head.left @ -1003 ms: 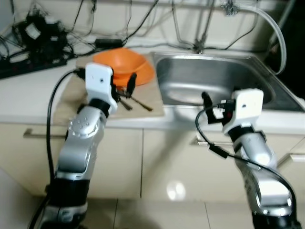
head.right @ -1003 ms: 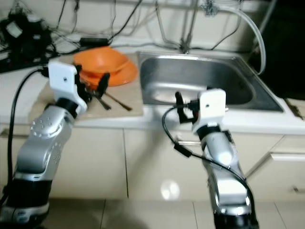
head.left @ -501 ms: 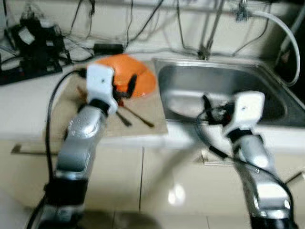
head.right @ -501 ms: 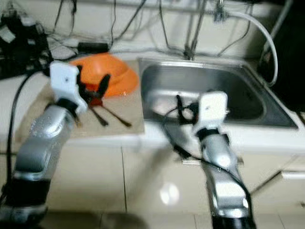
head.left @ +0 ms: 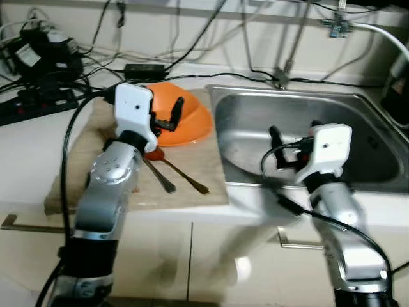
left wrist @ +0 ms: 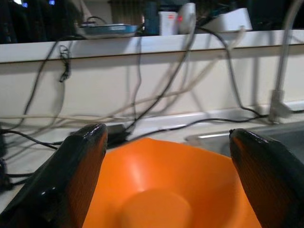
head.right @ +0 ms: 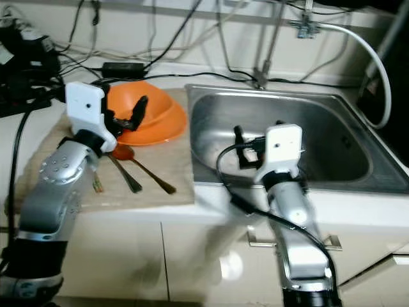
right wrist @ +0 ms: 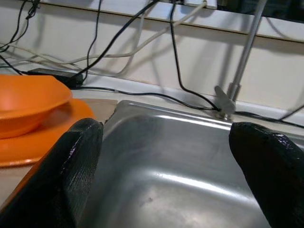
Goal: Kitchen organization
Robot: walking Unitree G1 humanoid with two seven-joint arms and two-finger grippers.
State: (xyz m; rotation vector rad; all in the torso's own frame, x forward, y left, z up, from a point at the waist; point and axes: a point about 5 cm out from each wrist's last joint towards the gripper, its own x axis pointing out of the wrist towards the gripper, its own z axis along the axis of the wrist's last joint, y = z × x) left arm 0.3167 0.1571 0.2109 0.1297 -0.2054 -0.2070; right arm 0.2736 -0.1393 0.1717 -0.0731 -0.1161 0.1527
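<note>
An orange bowl (head.left: 188,115) sits on an orange plate (head.left: 199,133) at the back of a beige mat (head.left: 77,185) on the counter. A spoon (head.left: 182,176) and a darker utensil (head.left: 160,179) lie on the mat in front of the plate. My left gripper (head.left: 167,118) is open at the bowl's near rim, and in the left wrist view its fingers (left wrist: 71,175) flank the bowl (left wrist: 156,190). My right gripper (head.left: 291,147) is open over the near edge of the steel sink (head.left: 364,141), pointing into the basin (right wrist: 180,180).
A power strip (head.left: 32,105) and tangled cables (head.left: 57,57) lie at the back left. Tap pipes (head.left: 281,67) rise behind the sink, with a white hose (head.left: 383,32) at the right. Cabinet fronts with a handle (head.left: 300,243) are below.
The whole picture has shifted downward and the counter looks nearer, so the camera moved. Both grippers remain open, the left one by the bowl and the right one at the sink.
</note>
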